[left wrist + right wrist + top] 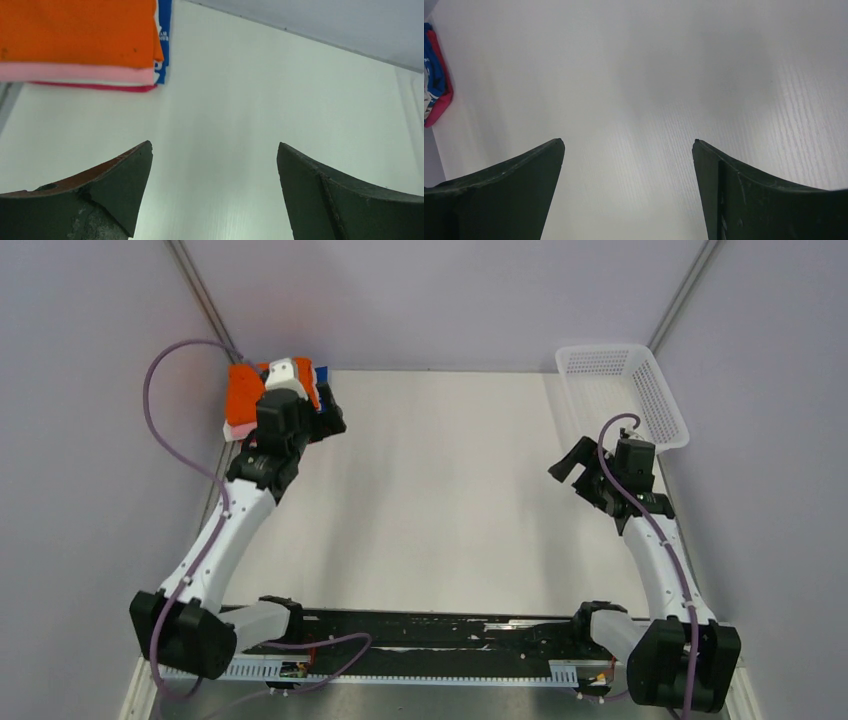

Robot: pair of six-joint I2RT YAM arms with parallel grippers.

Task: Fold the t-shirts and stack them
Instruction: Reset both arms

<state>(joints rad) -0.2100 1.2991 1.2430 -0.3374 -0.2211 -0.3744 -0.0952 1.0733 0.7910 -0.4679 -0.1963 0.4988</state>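
T-shirts [75, 35] folded, stacked: orange atop pink, red; left fingers [100, 200], right fingers [499, 195] spread, empty.

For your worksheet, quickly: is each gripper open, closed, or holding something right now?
Left gripper: open, empty, near the stack of t-shirts.
Right gripper: open, empty, above the table.

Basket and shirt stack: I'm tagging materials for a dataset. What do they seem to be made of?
Basket: probably white plastic, rigid and matte, judging by its regular moulded mesh walls. Stack: soft matte cloth, possibly cotton knit; thin folded layers with rounded edges, orange on top, pink and red beneath.
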